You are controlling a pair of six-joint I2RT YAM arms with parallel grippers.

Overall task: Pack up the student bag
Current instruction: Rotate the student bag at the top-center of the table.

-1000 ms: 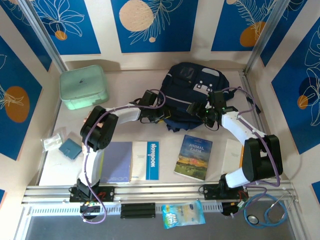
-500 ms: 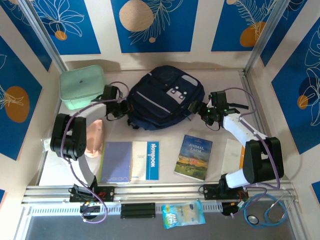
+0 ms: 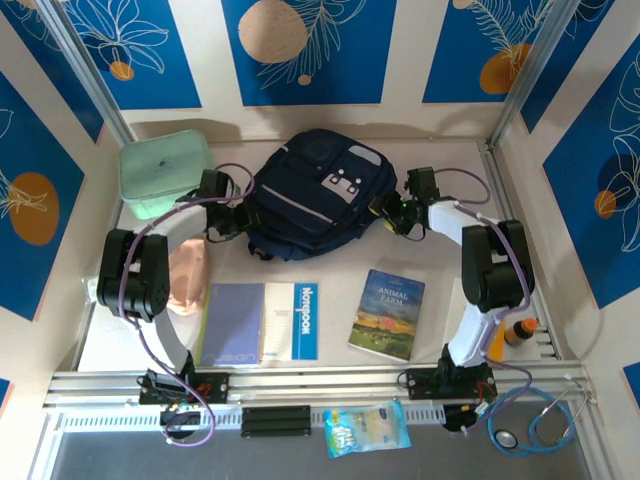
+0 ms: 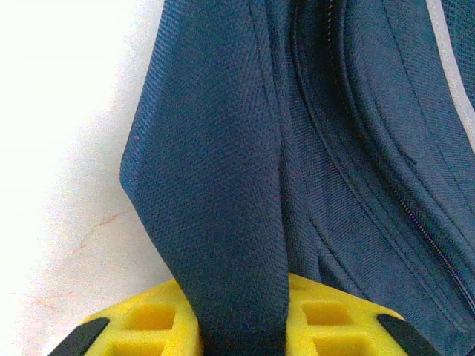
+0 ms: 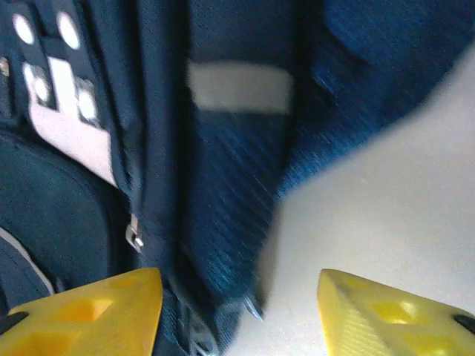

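blue leaf-printed panels (image 3: pixel 300 60) wall in a pale bench (image 3: pixel 345 272); the student bag (image 3: pixel 315 195) lies flat by the middle of its far edge. the left hand (image 3: pixel 233 215) pinches a fold of its side; the right hand (image 3: pixel 392 212) stands spread around the opposite edge. an uneven pull could slip that fold free or skew the bag. the cloth is coarse navy weave, limp, with a smooth pale stripe.

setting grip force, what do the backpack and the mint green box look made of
The student bag: matte woven fabric, probably nylon or polyester; weave grain and stitched seams show close up. The mint green box: probably smooth moulded plastic; rounded corners, even colour.
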